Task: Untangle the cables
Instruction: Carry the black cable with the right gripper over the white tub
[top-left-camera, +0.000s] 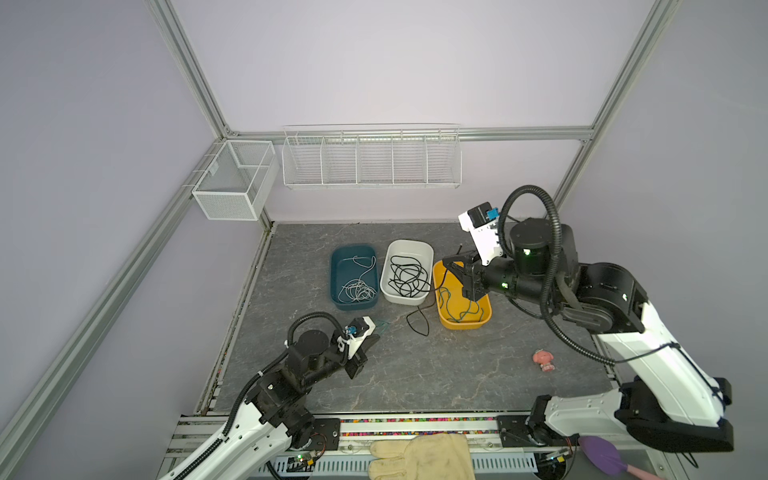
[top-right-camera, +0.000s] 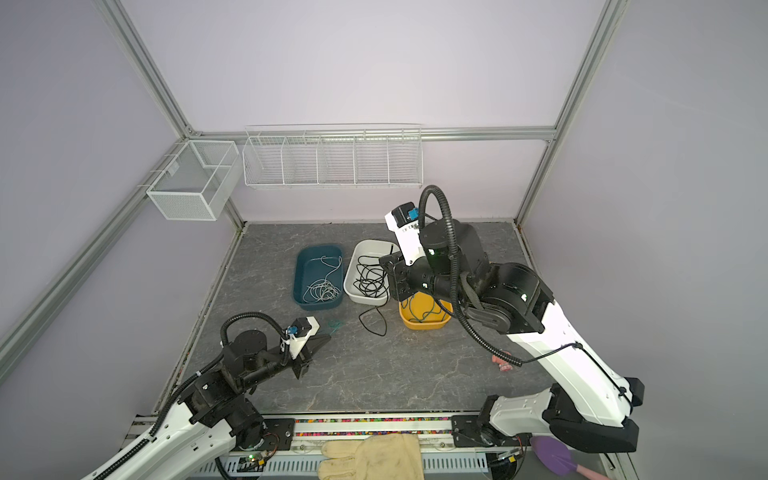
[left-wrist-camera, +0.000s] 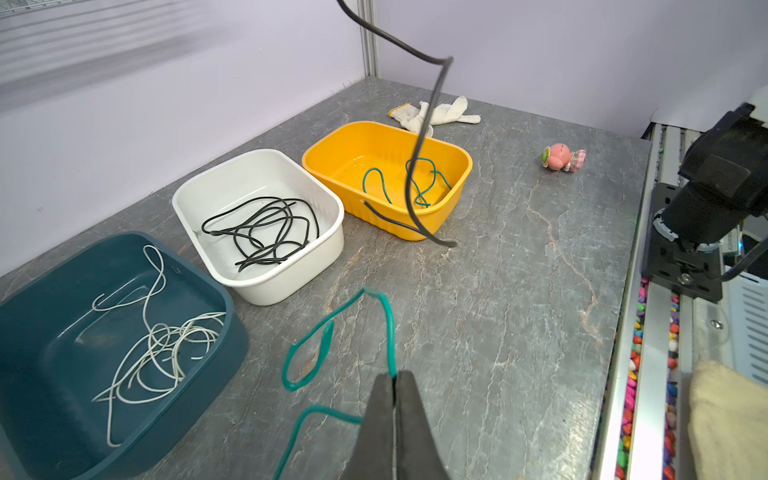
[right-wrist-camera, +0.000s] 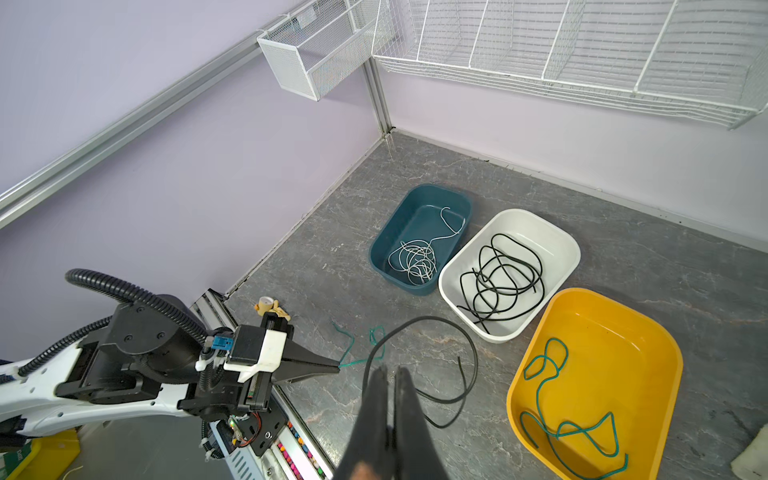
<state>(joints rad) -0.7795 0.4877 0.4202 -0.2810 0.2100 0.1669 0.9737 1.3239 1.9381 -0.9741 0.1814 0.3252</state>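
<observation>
Down at the front rail (top-left-camera: 415, 420): a strip of coloured beads, and a cream glove (top-left-camera: 419, 455) lying across it. Up onto the grey marbled worktop (top-left-camera: 457, 374) now. The left hand (left-wrist-camera: 394, 376) is clenched on a teal cable (left-wrist-camera: 388, 320), and it's the left wrist view that proves it: the cord runs straight in between the shut jaws, with its loop out ahead. Both top views give only a faint teal curl off the tip. Out right, a pink toy (top-left-camera: 544, 360) sits alone.

Next, a black cable (right-wrist-camera: 432, 320) swings round in a big loop before the bins and climbs to the right hand (right-wrist-camera: 390, 372). That hand is clamped on it, raised well off the worktop.

Three bins sit side by side. The blue bin (top-left-camera: 353, 247) holds white cables (top-left-camera: 357, 289), and the white bin (top-left-camera: 409, 243) holds a black tangle (top-left-camera: 409, 276). The yellow bin (top-left-camera: 465, 326) has a second teal cord (right-wrist-camera: 582, 432).

Behind the yellow bin lies a white glove (left-wrist-camera: 436, 114), seen in full in the left wrist view only; the right arm covers it in both top views.

Far back: lilac walls, an aluminium frame, and a mesh basket (top-left-camera: 232, 183) and wire rack (top-left-camera: 372, 160) hung above the worktop.
</observation>
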